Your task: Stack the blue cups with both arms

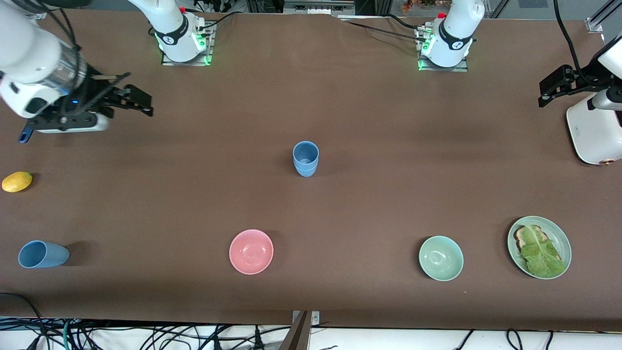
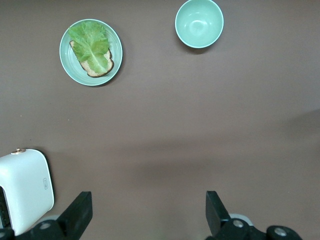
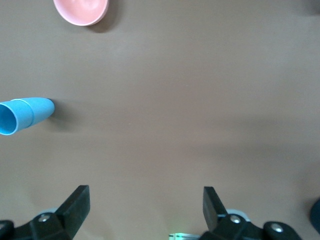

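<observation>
Plainly, both sets of jaws stand wide and hold nothing. Take the surface as a clock face, with twelve at the arms' bases and six at the front camera. The right arm (image 1: 34, 63) hangs its jaws over bare surface at about ten o'clock. The left arm (image 1: 610, 53) waits with its jaws over the surface at about three, just beside the toaster (image 1: 595, 131).

At the centre of the dial stands the stack (image 1: 305, 159), which looks like two blue cups nested upright. The loose cup (image 1: 43, 254) lies on its side at about eight o'clock. Its mouth faces the nine o'clock edge, and the lemon (image 1: 17, 181) lies between it and the right arm's jaws.

The loose cup is the likely source of trouble. It is round, tapered and lying down, so jaws that close off-centre could make it roll or squirt away, perhaps toward the nearby edge. Gripped sideways, it would have to be turned upright before it is nested. If it comes down tilted onto the stack, it could jam on the rim or tip the light stack over. A low sweep could also nudge the lemon. The pink bowl (image 1: 251, 251) at about seven, the green bowl (image 1: 440, 258) and the plate (image 1: 559, 233) at about four to five lie well apart from that path.
</observation>
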Action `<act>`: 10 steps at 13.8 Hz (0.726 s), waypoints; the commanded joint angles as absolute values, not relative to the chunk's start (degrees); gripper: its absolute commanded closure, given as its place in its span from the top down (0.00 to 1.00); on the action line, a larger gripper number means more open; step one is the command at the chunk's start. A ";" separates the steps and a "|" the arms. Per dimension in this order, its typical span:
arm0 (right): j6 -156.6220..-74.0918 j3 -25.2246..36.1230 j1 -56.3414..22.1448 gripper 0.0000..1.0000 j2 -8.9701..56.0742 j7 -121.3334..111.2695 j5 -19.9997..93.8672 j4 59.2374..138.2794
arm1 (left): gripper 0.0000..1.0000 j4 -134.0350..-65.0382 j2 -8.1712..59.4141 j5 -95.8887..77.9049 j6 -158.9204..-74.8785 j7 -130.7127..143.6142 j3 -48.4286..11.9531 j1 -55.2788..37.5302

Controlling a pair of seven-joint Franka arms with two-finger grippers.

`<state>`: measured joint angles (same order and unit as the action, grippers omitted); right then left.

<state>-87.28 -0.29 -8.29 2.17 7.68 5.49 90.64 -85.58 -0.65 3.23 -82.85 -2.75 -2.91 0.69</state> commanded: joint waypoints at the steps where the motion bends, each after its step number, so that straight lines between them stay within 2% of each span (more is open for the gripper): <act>1: -86.49 2.63 -8.26 1.00 0.35 3.79 5.02 92.20 | 1.00 -86.92 -2.02 1.58 -83.06 -3.87 -2.55 0.53; 7: -84.91 2.72 -8.35 1.00 0.26 3.25 -0.44 91.32 | 1.00 -86.84 -2.02 1.58 -82.97 -3.87 -2.55 0.53; 10: -81.22 2.81 -8.26 1.00 2.80 2.81 -0.17 85.80 | 1.00 -86.92 -2.02 1.58 -82.97 -3.87 -2.55 0.53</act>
